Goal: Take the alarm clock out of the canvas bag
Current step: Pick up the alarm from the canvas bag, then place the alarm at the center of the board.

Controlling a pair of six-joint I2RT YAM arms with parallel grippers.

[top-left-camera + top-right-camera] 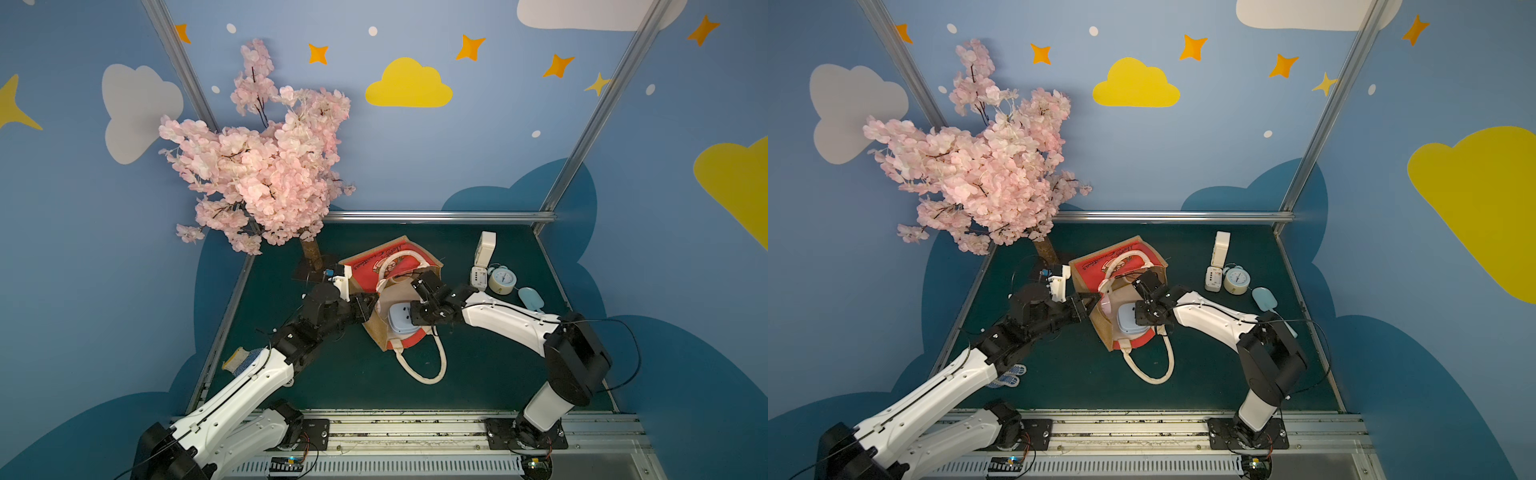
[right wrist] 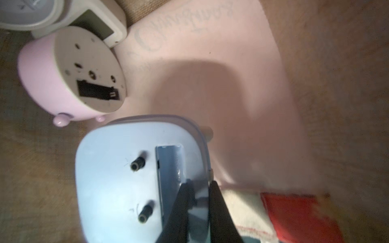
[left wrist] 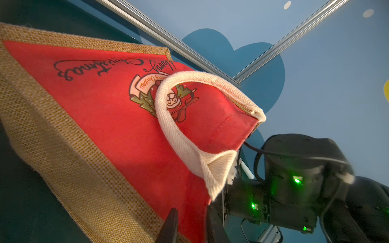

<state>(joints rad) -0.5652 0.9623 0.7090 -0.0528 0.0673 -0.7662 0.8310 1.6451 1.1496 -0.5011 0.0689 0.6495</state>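
In both top views your left gripper [image 1: 372,301] is clamping the left rim of the canvas bag [image 1: 365,266], which is sitting mid-table on the green table [image 1: 478,374] with its open mouth showing from above. Your right gripper [image 1: 411,318] is reaching into that mouth from the right, and its fingertips are pinching the light blue alarm clock [image 1: 400,323] just inside the near rim. In a top view a pink clock [image 1: 1105,308] is peeking out left of it, mostly covered by the bag's edge. In the left wrist view your left fingers [image 3: 170,227] are standing only a narrow gap apart, with the edge of the bag's red panel running between them. Their bases are being cut off by the frame. A cream handle [image 3: 179,130] is flopping over the printed emblem and covering part of it. In the right wrist view your right gripper [image 2: 199,202] is nearly closed, pinching the blue clock's rim. One finger is pressing in the battery recess on its back and the other is lying outside the edge. This view is blurring, and a cream device [image 2: 101,27] beyond the pink clock is being cut off.
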